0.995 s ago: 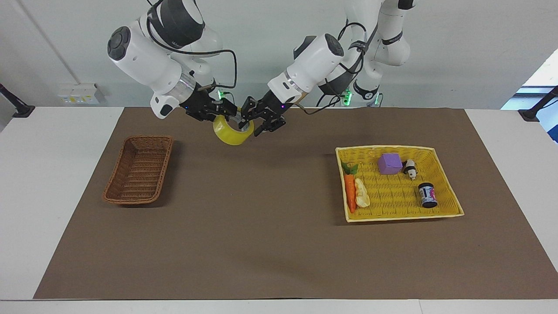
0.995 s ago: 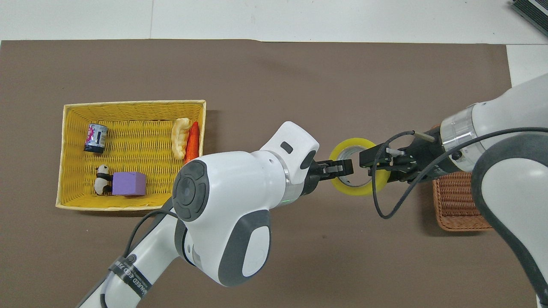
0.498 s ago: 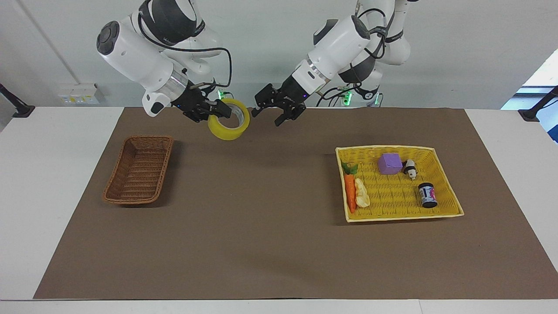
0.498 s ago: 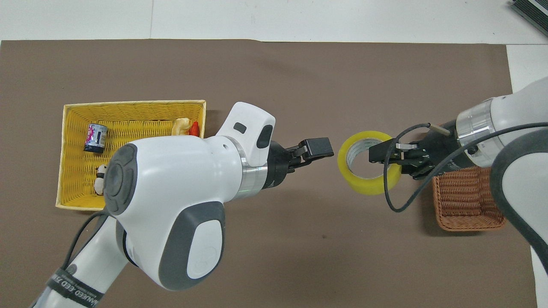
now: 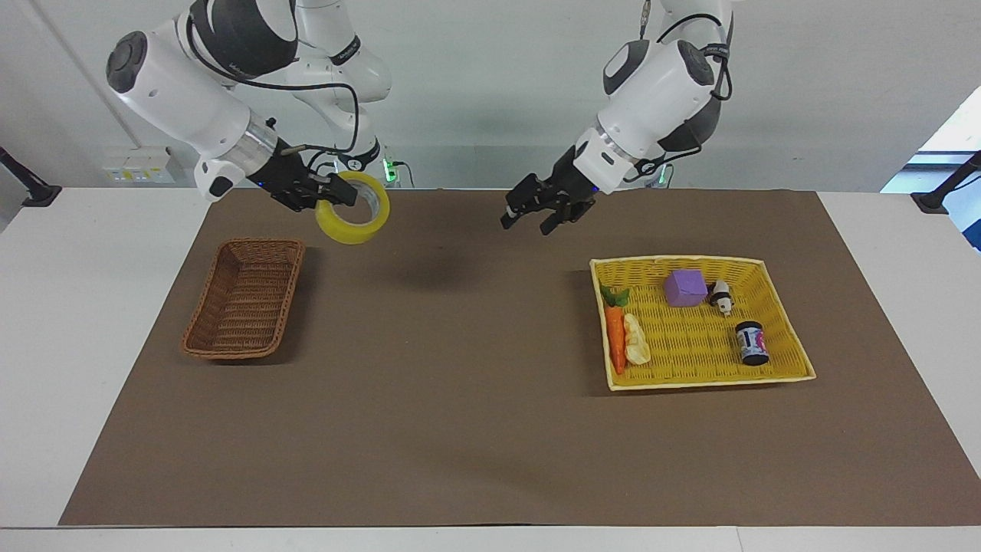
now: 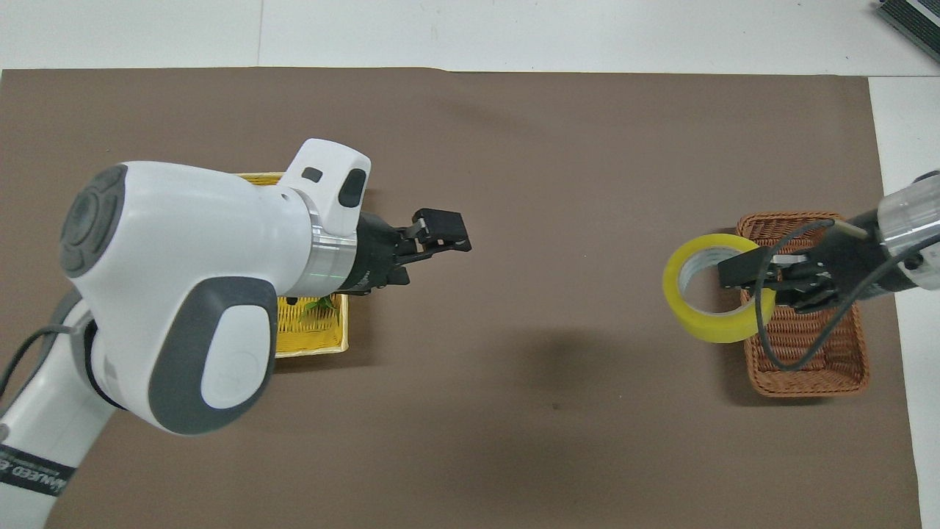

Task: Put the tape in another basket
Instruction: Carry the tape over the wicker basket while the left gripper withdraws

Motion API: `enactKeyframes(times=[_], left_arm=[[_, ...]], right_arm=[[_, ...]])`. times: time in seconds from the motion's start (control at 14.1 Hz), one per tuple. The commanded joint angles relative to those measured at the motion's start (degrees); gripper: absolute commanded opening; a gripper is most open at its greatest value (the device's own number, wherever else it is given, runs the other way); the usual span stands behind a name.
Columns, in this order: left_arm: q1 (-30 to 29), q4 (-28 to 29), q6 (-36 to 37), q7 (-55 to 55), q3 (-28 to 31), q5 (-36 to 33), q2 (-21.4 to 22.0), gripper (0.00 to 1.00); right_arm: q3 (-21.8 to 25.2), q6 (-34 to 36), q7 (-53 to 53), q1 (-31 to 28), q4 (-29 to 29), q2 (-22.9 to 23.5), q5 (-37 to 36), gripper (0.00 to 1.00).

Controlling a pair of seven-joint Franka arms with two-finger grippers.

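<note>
The tape (image 5: 349,229) (image 6: 718,328), a yellow roll with a white core, hangs in the air. My right gripper (image 5: 336,192) (image 6: 743,273) is shut on the roll's wall, with one finger inside the ring. It holds the roll over the mat, right beside the dark brown wicker basket (image 5: 241,307) (image 6: 808,360), which has nothing in it. My left gripper (image 5: 530,217) (image 6: 441,232) is open with nothing in it. It is raised over the mat between the table's middle and the yellow basket.
The yellow woven basket (image 5: 690,349) (image 6: 317,342) lies toward the left arm's end. It holds a carrot (image 5: 615,331), a pale corn-like piece (image 5: 636,341), a purple block (image 5: 684,287), a small panda figure (image 5: 720,295) and a can (image 5: 752,343). The left arm covers most of it from overhead.
The left gripper let go of the tape, opened and drew back toward the yellow basket. The right gripper closed on the tape and carried it to the brown basket.
</note>
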State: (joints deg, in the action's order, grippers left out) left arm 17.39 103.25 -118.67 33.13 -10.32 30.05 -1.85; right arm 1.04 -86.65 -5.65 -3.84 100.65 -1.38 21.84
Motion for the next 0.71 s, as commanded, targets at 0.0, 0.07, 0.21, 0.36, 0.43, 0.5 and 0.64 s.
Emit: enactKeyframes(times=[0.0, 0.07, 0.21, 0.36, 0.43, 0.5, 0.64], left_arm=[[-5.5, -1.39, 6.86, -2.87, -0.49, -6.74, 0.79, 1.0], [-8.04, -1.48, 8.62, -6.9, -0.49, -8.94, 0.88, 1.0], [-13.23, -2.26, 11.7, -15.86, -0.49, -11.06, 0.88, 1.0], [-18.07, -3.49, 14.51, -25.0, -0.49, -14.91, 0.88, 1.0], [-20.18, -4.2, 16.0, -29.13, -0.49, -16.94, 0.88, 1.0], [-21.42, -5.42, 17.58, -32.3, -0.49, -20.09, 0.79, 1.0], [-22.74, -8.32, 21.36, -36.45, -0.49, -26.86, 0.44, 1.0]], right_arm=[[-0.52, -0.96, 4.41, -3.97, 1.12, -1.26, -4.84, 0.0], [-0.52, -3.33, 5.9, -5.03, 2.17, -0.65, -6.53, 0.0], [-0.52, -7.19, 10.55, -7.67, 4.37, -0.3, -7.42, 0.0], [-0.52, -11.41, 14.59, -11.08, 7.7, 3.38, -7.6, 0.0], [-0.52, -15.18, 18.18, -11.88, 9.81, 4.7, -7.68, 0.0], [-0.43, -17.74, 20.57, -12.07, 11.83, 4.54, -8.64, 0.0], [-0.43, -18.81, 23.13, -13.64, 13.16, 5.07, -11.98, 0.0]])
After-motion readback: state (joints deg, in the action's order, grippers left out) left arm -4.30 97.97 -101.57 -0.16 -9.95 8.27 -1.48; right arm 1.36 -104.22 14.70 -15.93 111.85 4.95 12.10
